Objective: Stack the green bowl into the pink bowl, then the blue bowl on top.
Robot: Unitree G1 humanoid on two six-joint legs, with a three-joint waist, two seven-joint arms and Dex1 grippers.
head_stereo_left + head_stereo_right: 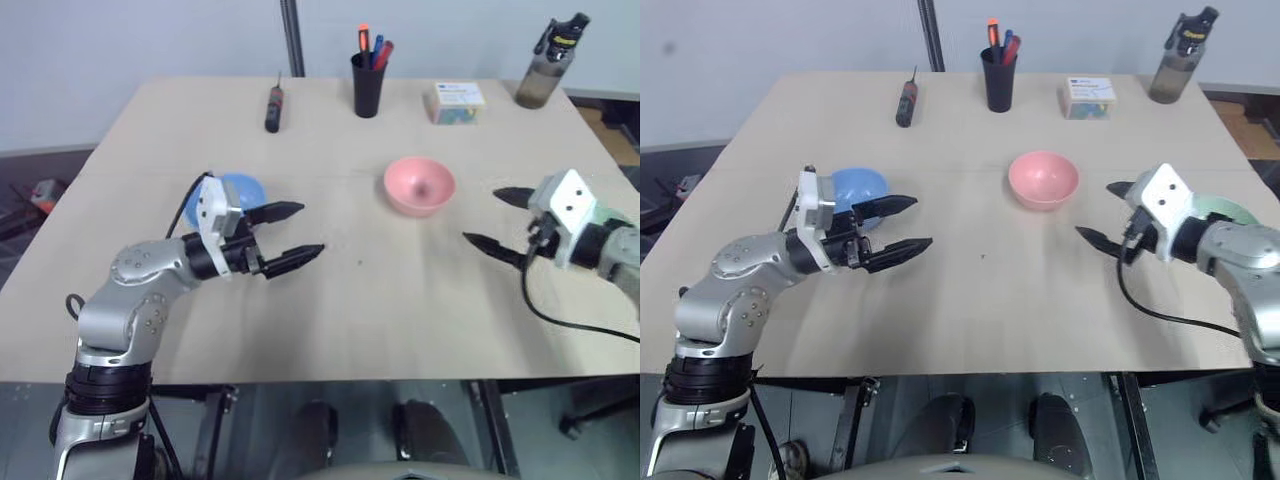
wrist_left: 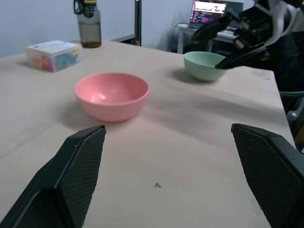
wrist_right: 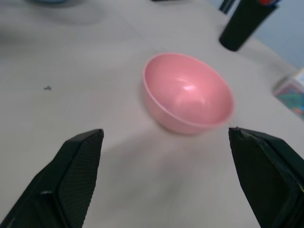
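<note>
Right end effector (image 1: 493,219) open, empty; pink bowl (image 1: 419,185) near, ahead-left, untouched.

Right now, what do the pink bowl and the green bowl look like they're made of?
The pink bowl looks like smooth moulded plastic with a slight gloss: even colour, thin rim, soft highlight inside. The green bowl looks like the same plain plastic, more matte from here; its finish is harder to judge.

Bare table (image 1: 360,290) between tools; pink bowl (image 1: 419,185) unobstructed all round.
</note>
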